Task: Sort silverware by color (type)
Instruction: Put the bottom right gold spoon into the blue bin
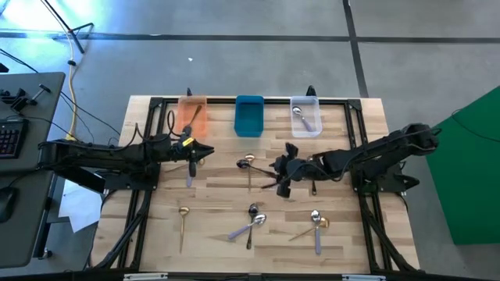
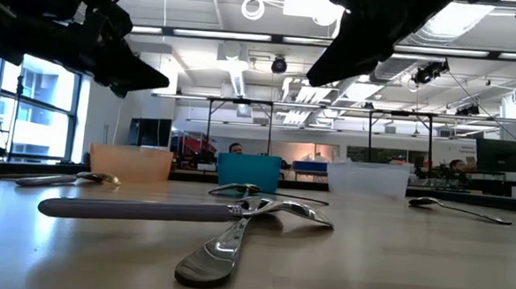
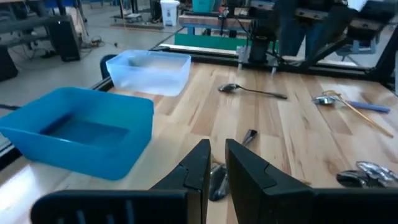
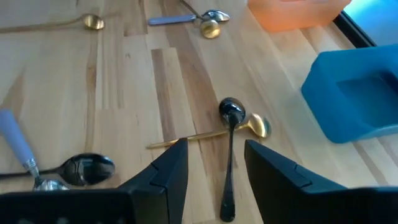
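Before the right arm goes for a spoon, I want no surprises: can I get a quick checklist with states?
1. Right gripper open: ok.
2. Black spoon lies below its fingers: ok.
3. Black spoon separate from others: not ok, it crosses a gold spoon.
4. Blue bin free to receive: ok, looks empty.
5. Left gripper out of the way: ok, near the orange bin.
6. Left gripper empty: cannot tell.

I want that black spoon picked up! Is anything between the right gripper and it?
Nothing blocks it. The open right gripper hovers over the black spoon, whose bowl lies across a gold spoon.
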Motion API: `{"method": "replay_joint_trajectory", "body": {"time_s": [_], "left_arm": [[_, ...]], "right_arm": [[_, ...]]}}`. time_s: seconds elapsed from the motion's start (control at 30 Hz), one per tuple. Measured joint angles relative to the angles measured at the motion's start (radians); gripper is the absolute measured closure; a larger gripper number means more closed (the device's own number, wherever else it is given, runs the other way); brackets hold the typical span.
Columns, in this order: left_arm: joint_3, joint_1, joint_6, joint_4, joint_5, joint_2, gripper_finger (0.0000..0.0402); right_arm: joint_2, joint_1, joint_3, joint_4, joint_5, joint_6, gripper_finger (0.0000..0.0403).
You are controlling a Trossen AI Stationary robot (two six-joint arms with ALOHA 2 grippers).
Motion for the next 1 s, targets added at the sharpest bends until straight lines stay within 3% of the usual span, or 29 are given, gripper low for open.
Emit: {"method": "replay_joint_trajectory", "body": {"time_s": [0.23,0.4,0.63,0.77,1.0], "left_arm": [[0.0,0.0,0.009,0.011,-0.002,0.001,0.0362],[0.0,0.003,0.019,0.014,-0.002,0.001,0.0362],[0.0,0.003,0.05,0.014,-0.002,0.001,0.0362],[0.0,0.003,0.059,0.014,-0.002,0.001,0.0362],[0.0,0.003,0.063,0.014,-0.002,0.001,0.0362]], "right_arm": [[0.013,-0.054,0.0,-0.002,-0.008,0.092,0.0261],[0.098,-0.054,0.0,0.052,-0.014,0.103,0.0261],[0.208,-0.099,0.0,0.128,-0.112,0.12,0.0242],[0.214,-0.125,0.0,0.11,-0.145,0.116,0.0217],[0.214,-0.135,0.021,0.004,-0.292,0.049,0.0186]]}}
